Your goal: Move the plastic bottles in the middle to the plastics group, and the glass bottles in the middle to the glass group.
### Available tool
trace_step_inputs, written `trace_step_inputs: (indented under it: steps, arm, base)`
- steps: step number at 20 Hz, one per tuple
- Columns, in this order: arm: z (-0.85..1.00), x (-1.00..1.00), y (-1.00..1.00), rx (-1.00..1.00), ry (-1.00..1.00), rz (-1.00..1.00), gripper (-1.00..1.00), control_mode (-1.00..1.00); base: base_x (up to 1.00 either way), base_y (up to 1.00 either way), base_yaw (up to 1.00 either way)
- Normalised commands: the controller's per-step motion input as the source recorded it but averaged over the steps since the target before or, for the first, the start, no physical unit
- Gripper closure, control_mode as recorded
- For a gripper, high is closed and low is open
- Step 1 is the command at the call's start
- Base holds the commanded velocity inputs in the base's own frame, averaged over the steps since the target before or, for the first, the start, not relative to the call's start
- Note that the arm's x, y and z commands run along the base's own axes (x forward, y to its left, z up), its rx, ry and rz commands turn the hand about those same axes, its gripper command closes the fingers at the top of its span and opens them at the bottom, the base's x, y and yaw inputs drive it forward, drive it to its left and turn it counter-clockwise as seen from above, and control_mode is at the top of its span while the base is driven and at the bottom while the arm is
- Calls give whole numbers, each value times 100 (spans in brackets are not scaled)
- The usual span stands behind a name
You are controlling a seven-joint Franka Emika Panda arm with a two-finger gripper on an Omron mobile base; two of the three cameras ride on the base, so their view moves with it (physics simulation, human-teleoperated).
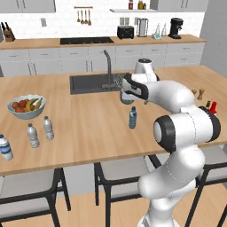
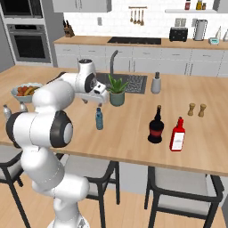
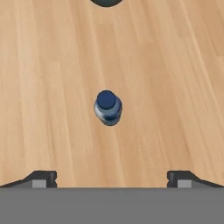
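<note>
Item 1, my gripper point(image 3: 112, 177): fingers spread wide and holding nothing, the 2 dark tips at the lower left and lower right of the hand view, hanging above the wooden island counter point(image 1: 88, 124); in the right base view it sits left of centre point(image 2: 99, 99), just above the blue bottle. Item 2, blue-tinted plastic bottle with dark cap point(image 3: 107, 107): upright, seen from above at the centre of the hand view, between my fingertips' lines but clear of them; centre of the left base view point(image 1: 132, 118). Item 3, black glass bottle with red label point(image 2: 156, 126): upright, right of centre in the right base view, just beside the red bottle point(image 2: 177, 135). Item 4, 2 slim clear bottles point(image 1: 33, 135) point(image 1: 48, 128): close together at the left of the left base view, with the stouter blue-labelled bottle point(image 1: 5, 148) at the far left edge. Item 5, fruit bowl point(image 1: 26, 107), potted plant point(image 2: 117, 90), 2 wooden shakers point(image 2: 197, 109), sink point(image 1: 88, 83).
</note>
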Motion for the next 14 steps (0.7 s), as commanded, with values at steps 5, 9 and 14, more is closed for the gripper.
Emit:
trace_step_inputs:
  steps: [5,9,14]
  arm:
    - [-48,15,0,0,-6,10,-100,-100]
    - [-43,3,0,-1,-2,10,-100,-100]
    - [-24,-11,-1,0,-6,7,-100,-100]
  base:
    - [0,0,0]
    - [0,0,0]
    - [0,0,0]
